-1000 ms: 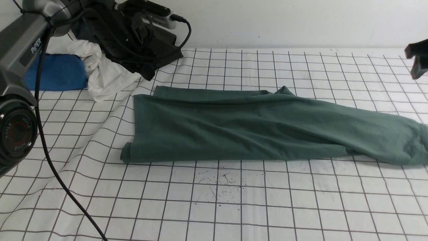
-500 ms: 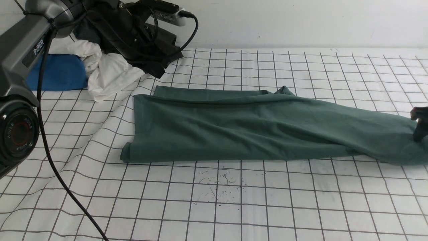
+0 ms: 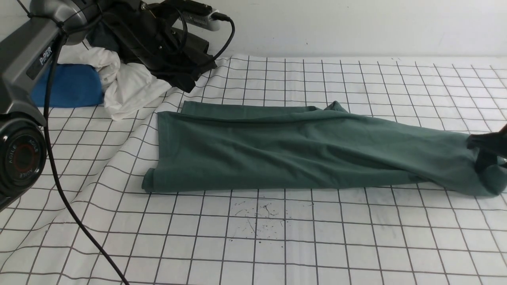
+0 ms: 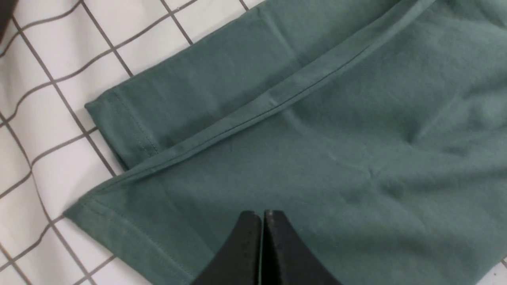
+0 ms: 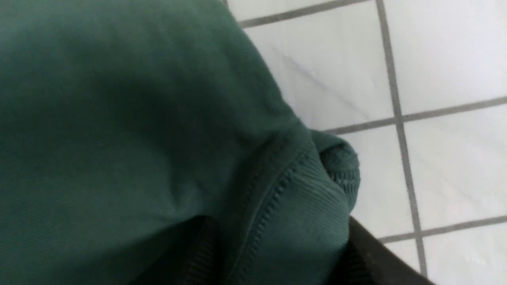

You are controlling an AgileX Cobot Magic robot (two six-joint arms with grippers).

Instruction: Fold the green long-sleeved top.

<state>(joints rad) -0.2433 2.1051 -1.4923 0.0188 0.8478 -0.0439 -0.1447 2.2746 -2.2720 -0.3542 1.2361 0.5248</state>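
Blue garment lies bunched at the far left of the tabletop, touching a crumpled white cloth, with a dark garment heaped just behind. None of these is part of the job.

The left tool hangs over the left end of the green long-sleeved top. Its fingers are pressed together with nothing between them, just inside the hem corner.

The top lies mid-tabletop as a long, already narrowed band. Its square hem end is on the left, and it tapers away to the right.

At the far right, the right tool is down on the tapered end. The wrist view shows the ribbed edge bunched between its dark fingers. I cannot tell whether they have actually pinched it.

The step in hand looks like taking that right end to fold it back over the body.

- **Grip:** it should catch every layer at the ribbing, not only the top one, or the lower layer will be left behind.
- **Lift:** raise the end only enough to clear the cloth beneath.
- **Carry:** take it straight along the band towards the hem, keeping the edges in line.
- **Left tool:** pressing down near the hem would likely stop the whole top sliding.
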